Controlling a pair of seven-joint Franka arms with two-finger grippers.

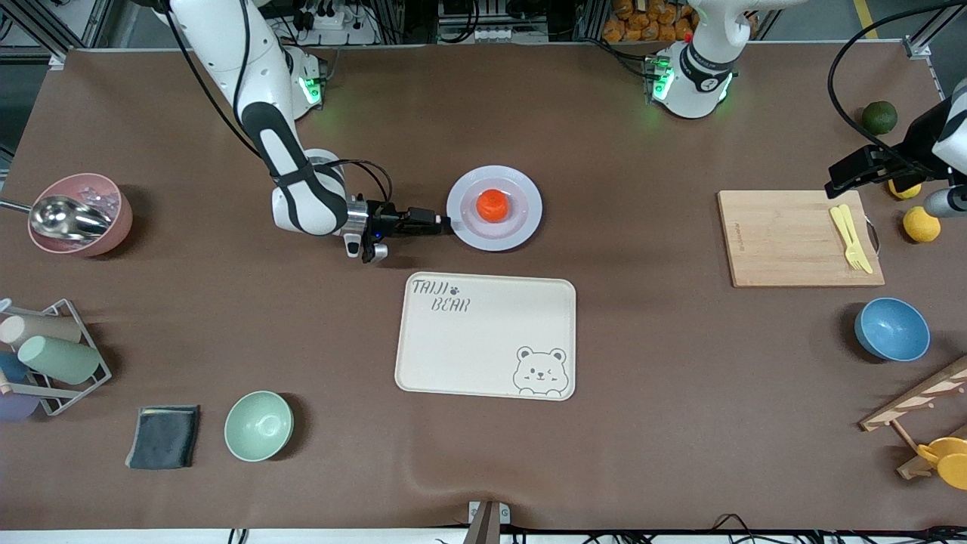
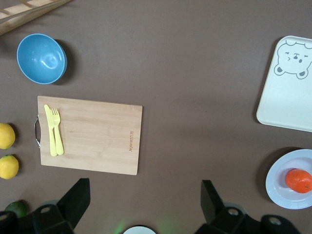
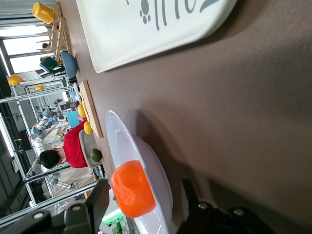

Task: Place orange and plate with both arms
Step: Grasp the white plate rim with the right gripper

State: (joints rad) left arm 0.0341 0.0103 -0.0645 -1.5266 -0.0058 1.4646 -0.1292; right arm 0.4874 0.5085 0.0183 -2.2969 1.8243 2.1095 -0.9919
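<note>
Your bench (image 1: 650,423) wears a matt brown cloth-like cover, slightly wrinkled at the near edge. Plate (image 1: 529,198) looks like smooth plastic or glazed ware with a soft sheen; can't tell which. Orange (image 1: 492,205) has a shiny, finely dimpled skin. Tray (image 1: 483,347) is matt cream plastic with a printed bear. Cutting board (image 1: 786,242) is pale unvarnished-looking wood with visible grain and a metal handle; the fork and knife (image 1: 851,236) on it are glossy yellow plastic. Blue bowl (image 1: 892,329) and mint bowl (image 1: 258,425) read satin-smooth. Scoop (image 1: 64,217) in the pink bowl (image 1: 121,219) is polished metal. Folded cloth (image 1: 163,437) is dark and fuzzy. Right hand (image 1: 446,224) is matt black plastic.
</note>
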